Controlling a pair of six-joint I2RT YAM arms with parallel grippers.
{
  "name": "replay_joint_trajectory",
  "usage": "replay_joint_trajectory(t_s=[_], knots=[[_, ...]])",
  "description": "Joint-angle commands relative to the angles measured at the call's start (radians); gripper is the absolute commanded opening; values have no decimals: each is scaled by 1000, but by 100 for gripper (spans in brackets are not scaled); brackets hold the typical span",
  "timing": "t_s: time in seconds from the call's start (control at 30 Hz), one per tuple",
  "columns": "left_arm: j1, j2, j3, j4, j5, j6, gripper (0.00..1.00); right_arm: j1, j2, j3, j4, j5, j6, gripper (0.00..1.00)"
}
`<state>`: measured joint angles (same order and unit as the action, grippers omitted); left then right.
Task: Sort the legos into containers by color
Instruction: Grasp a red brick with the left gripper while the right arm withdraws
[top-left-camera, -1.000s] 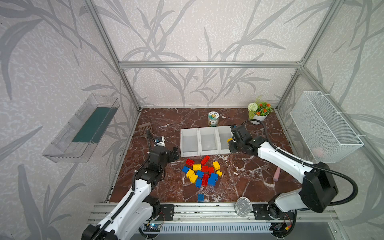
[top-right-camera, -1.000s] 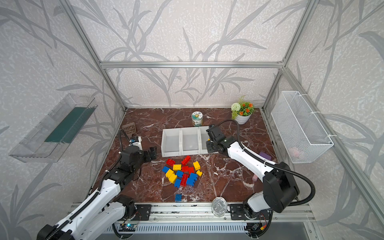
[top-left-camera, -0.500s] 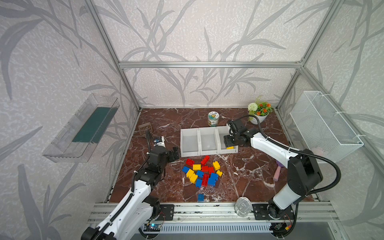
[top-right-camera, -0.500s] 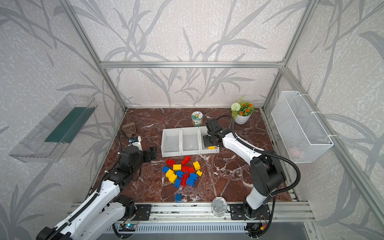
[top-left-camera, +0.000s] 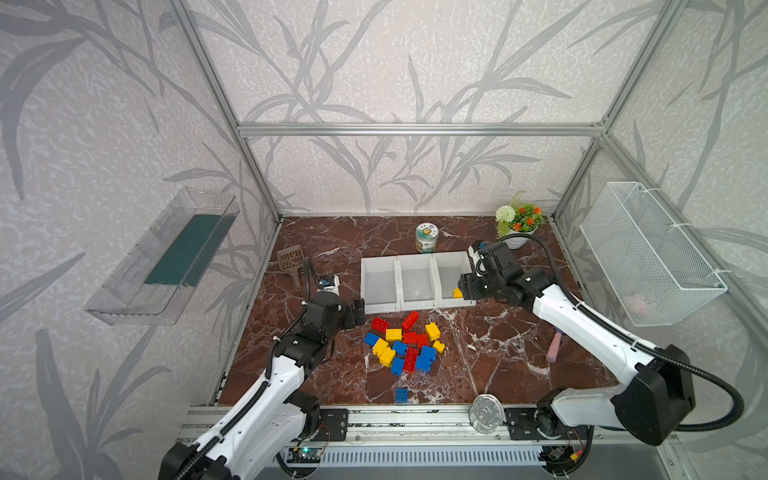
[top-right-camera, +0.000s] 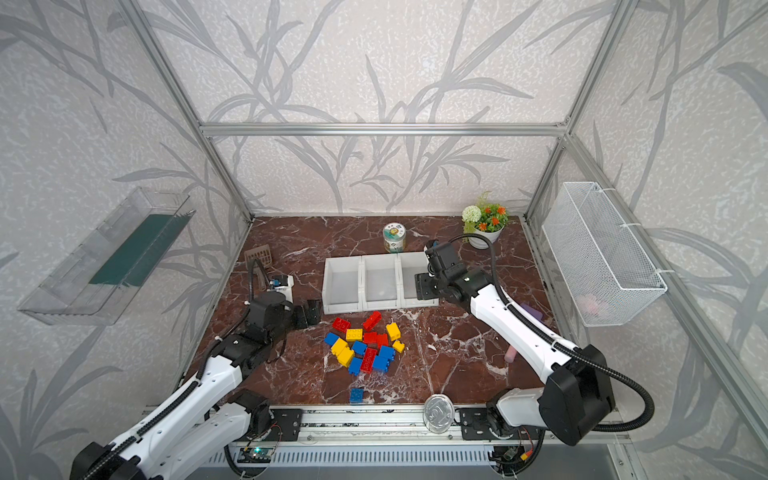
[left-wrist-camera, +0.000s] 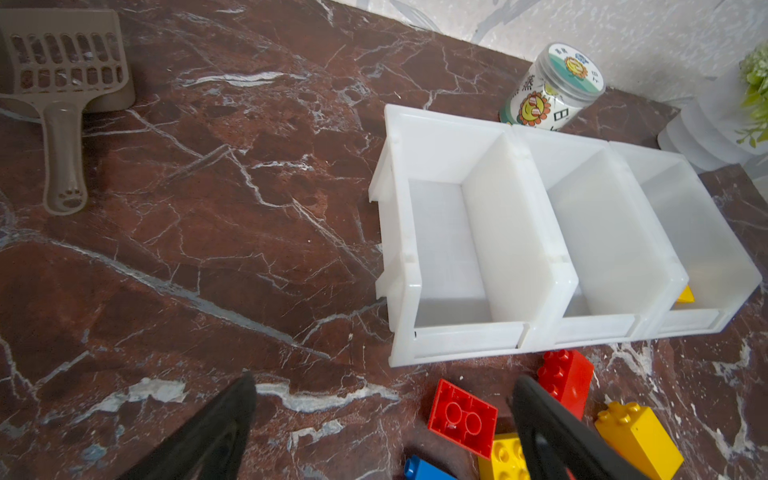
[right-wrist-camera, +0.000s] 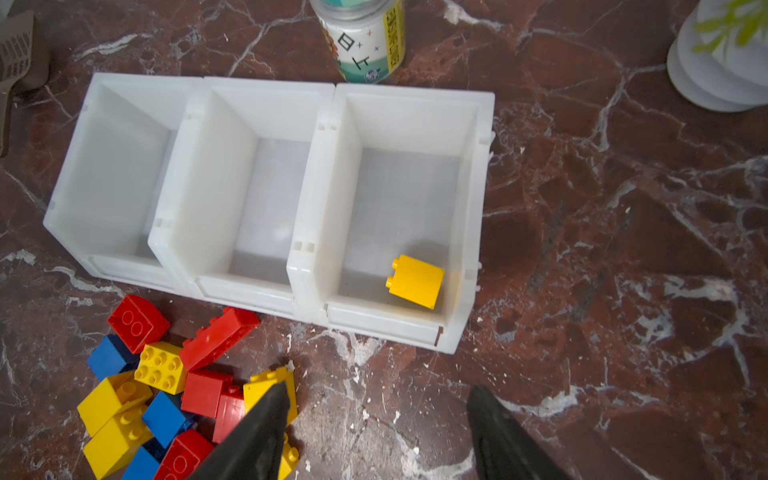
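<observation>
Jaws apart and empty, the right gripper (right-wrist-camera: 380, 392) should lift clear of the right-hand bin (right-wrist-camera: 411, 93) holding one yellow brick (right-wrist-camera: 415, 280), while the left gripper (left-wrist-camera: 384, 380), also spread, squares onto the red brick (left-wrist-camera: 462, 413).

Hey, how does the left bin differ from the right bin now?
The left bin is empty; the right bin holds one yellow brick lying on its side. The open left gripper is off the left bin's front corner; the open right gripper is by the right bin's front. Both bins are white, open-topped, alike in shape and joined in one row.
</observation>
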<state>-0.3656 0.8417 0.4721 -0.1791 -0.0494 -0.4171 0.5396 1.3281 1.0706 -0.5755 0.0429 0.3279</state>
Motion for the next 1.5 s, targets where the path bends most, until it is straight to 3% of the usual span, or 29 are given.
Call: replay_joint_trajectory(t_s=[0.0, 0.5, 1.17, 1.3, 1.47], knots=[[-32, 20, 70, -57, -11, 33, 95, 15, -61, -74, -44, -24, 29, 69], [-315, 188, 118, -125, -74, 11, 84, 49, -159, -278, 21, -42, 113, 69], [-307, 489, 204, -54, -113, -16, 88, 63, -298, -368, -36, -11, 186, 69], [-305, 531, 236, -107, -185, -65, 88, 63, -312, -370, -51, -8, 189, 69], [-305, 566, 239, -79, -153, -52, 88, 65, -328, -379, -57, -4, 198, 69]])
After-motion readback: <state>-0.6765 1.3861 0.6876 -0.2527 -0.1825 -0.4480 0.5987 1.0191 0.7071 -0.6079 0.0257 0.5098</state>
